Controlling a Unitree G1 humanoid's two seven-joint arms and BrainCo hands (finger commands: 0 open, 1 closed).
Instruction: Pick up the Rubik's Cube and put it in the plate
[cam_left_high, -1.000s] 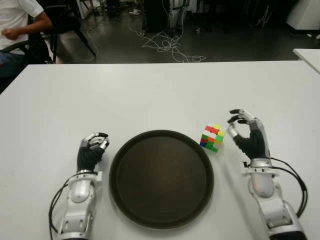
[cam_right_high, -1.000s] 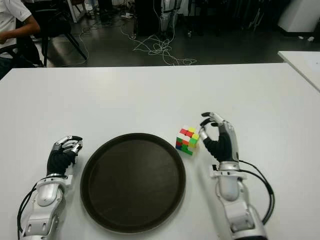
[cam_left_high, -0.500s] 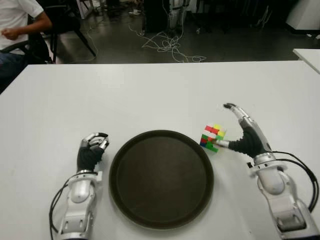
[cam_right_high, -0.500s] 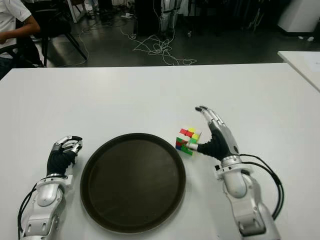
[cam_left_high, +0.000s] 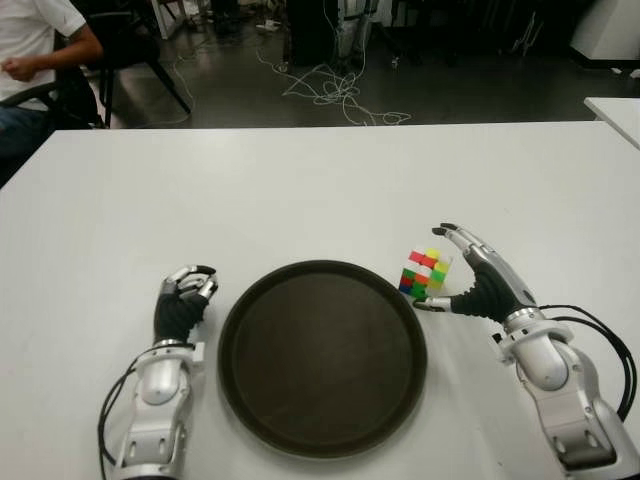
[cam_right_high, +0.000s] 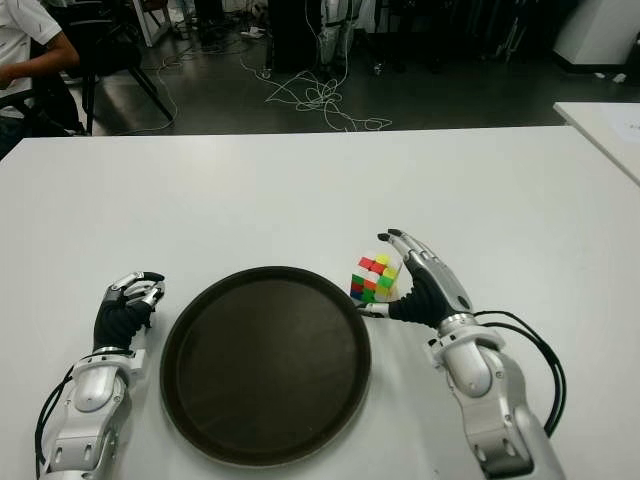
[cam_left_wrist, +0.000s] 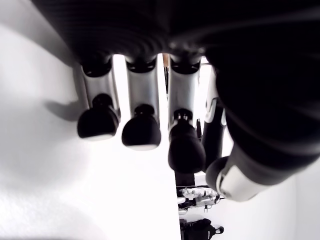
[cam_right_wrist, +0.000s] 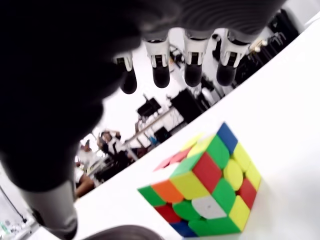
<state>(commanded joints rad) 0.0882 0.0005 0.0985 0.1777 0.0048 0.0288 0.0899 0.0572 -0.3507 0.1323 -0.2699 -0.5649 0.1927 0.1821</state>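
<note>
Right robot hand closing in on the Rubik's Cube; grasp not yet made.

Your right robot hand (cam_left_high: 470, 275) sits right of centre in the frame, fingers spread around the Rubik's Cube (cam_left_high: 424, 273) and holding nothing. The cube stands on the white counter (cam_left_high: 300, 190), just beside the upper-right rim of the dark round plate (cam_left_high: 322, 355). Risk: a thumb that lands low may push the cube against the rim and tip it, or an off-centre pinch may let it rotate out. The left robot hand (cam_left_high: 183, 300), fingers curled and empty, shows left of the plate. A seated person (cam_left_high: 35, 45) occupies the upper left, well apart. Nothing blocks the path.
</note>
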